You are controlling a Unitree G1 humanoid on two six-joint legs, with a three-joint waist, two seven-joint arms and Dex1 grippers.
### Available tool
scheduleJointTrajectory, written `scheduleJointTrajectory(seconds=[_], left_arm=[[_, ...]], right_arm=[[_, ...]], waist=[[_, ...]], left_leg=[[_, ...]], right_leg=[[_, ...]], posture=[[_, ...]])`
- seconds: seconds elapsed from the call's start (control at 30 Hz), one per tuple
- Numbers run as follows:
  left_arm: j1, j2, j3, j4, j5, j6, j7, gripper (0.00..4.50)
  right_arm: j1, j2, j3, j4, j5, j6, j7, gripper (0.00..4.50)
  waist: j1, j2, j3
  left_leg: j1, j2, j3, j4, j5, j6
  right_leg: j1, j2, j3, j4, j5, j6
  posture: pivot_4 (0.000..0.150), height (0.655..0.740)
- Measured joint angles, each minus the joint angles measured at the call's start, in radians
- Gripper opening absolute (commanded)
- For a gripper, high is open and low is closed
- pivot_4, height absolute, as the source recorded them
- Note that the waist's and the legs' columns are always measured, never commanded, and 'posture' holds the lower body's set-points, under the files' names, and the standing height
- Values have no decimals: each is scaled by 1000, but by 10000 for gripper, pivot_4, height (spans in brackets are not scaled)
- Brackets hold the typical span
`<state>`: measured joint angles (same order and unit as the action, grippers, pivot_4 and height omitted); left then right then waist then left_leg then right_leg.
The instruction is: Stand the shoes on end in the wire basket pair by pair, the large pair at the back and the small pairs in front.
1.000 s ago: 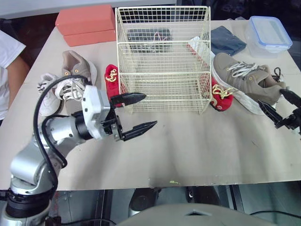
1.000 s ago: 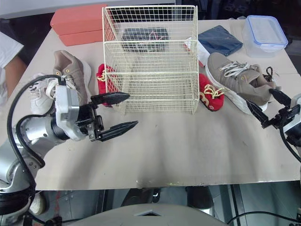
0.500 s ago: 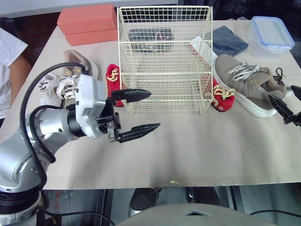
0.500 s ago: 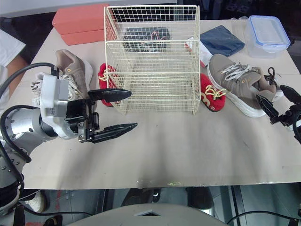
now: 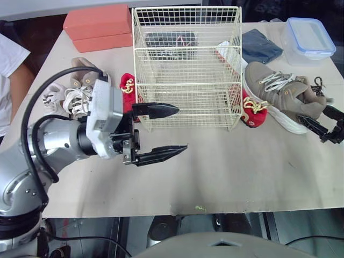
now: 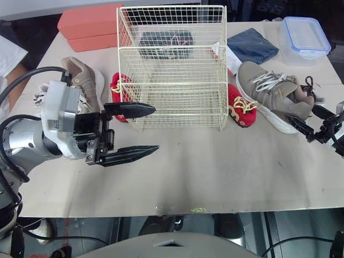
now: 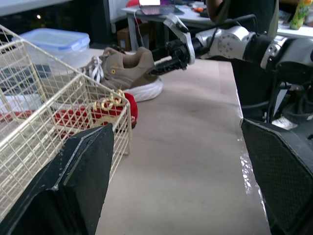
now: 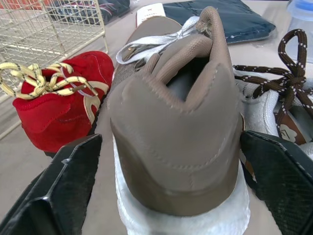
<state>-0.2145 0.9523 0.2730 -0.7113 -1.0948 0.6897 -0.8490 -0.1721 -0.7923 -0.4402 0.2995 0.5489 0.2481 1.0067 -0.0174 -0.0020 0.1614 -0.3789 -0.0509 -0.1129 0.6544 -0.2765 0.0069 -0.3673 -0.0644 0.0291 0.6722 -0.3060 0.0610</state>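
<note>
- two orange boxes (image 5: 99,27), stacked, at the far left corner of the table (image 5: 226,166).
- left of the basket lie three shoes: one white sneaker (image 5: 56,94), the left taupe sneaker (image 5: 80,70), and the left red shoe (image 5: 128,88) with yellow laces.
- left end effector (image 5: 180,129): its black tapered fingers are spread wide and hold nothing, hovering before the basket's front left corner, with the left red shoe just behind.
- one cream wire basket (image 5: 185,64) of square mesh.
- right of it lie three shoes: the right red shoe (image 5: 251,112) against the basket, the right taupe sneaker (image 5: 279,97) with a white sole, and a brown-laced shoe (image 5: 318,86).
- right end effector (image 5: 313,114): its fingers are parted on either side of the right taupe sneaker's heel, gripping nothing.
- one blue cloth (image 5: 259,45) and one lidded plastic box (image 5: 308,37).
</note>
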Motion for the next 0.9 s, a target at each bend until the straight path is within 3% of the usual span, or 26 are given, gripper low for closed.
scheduleJointTrajectory(seconds=[0.03, 0.17, 0.27, 0.6, 0.9], left_arm=[[0, 0, 0, 0, -1, 1, 1, 45000], [0, 1, 0, 0, 1, 1, 1, 45000], [0, 1, 0, 0, 3, 1, 0, 45000], [-39, -1, -23, 17, 42, -11, -24, 45000], [-96, -4, -48, 98, 124, -51, -87, 45000]], right_arm=[[-4, -1, 0, 1, 0, -2, 9, 30468], [-11, -6, -2, 2, 0, -11, 29, 11348], [-6, -6, -2, -4, -5, -12, 32, 458], [2, 12, -22, -93, -15, -60, -60, 458], [-176, 0, -170, -131, 87, -63, -139, 458]], waist=[[-1, 0, 0], [-3, 0, 0], [0, 0, 0], [2, 0, 0], [0, 0, 2]], left_leg=[[0, 0, 1, 0, 0, 0], [1, 1, 1, 0, 0, 0], [0, 1, 2, 0, 0, 0], [-4, 0, 7, 0, 0, 0], [-4, 1, 10, 0, 0, 0]], right_leg=[[0, 0, 0, 0, 0, 0], [0, 0, 1, 1, 0, 0], [-2, 0, 2, 2, 0, 0], [-8, 2, 6, 6, 0, 0], [-10, 2, 10, 6, 0, 0]], posture=[[1500, 7400], [1500, 7400], [1500, 7400], [1500, 7400], [1500, 7400]])
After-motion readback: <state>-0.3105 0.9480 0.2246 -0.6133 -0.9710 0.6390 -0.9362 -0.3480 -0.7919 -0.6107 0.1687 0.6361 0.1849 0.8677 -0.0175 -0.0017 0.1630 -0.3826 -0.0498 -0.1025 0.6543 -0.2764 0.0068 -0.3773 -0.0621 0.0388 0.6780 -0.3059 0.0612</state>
